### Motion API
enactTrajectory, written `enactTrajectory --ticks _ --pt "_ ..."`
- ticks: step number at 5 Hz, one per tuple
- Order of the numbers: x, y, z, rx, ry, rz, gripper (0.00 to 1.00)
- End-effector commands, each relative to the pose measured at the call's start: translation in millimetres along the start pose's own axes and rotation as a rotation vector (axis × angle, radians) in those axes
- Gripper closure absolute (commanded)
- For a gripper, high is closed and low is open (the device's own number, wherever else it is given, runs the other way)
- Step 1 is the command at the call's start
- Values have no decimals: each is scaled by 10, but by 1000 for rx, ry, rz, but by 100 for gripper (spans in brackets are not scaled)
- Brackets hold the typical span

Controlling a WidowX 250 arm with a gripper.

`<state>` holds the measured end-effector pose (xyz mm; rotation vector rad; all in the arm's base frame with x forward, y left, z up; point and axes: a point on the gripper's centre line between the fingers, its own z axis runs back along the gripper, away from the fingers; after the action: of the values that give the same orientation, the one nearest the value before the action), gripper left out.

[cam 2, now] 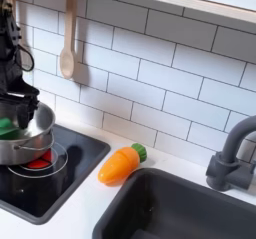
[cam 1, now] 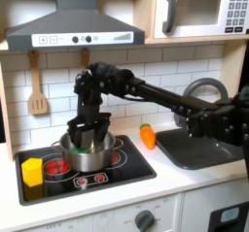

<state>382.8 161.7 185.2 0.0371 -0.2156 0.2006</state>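
My black gripper hangs low over a silver pot that stands on the black toy stove. Its fingers are spread apart inside the pot, and I see nothing held between them. In the second exterior view the gripper is at the left edge, with its fingers down in the pot, and a green object lies inside the pot under it. An orange toy carrot lies on the counter between stove and sink, with its green end toward the wall.
A yellow block stands at the stove's front left corner. A dark sink with a grey faucet is to the first exterior view's right. A wooden spatula hangs on the tiled wall, under the range hood.
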Motion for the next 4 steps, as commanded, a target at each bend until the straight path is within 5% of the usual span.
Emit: enactTrajectory --ticks 1,4 --pt "-33 -29 -14 -11 32 -107 0" --pt "-39 -69 -54 -21 51 -155 0"
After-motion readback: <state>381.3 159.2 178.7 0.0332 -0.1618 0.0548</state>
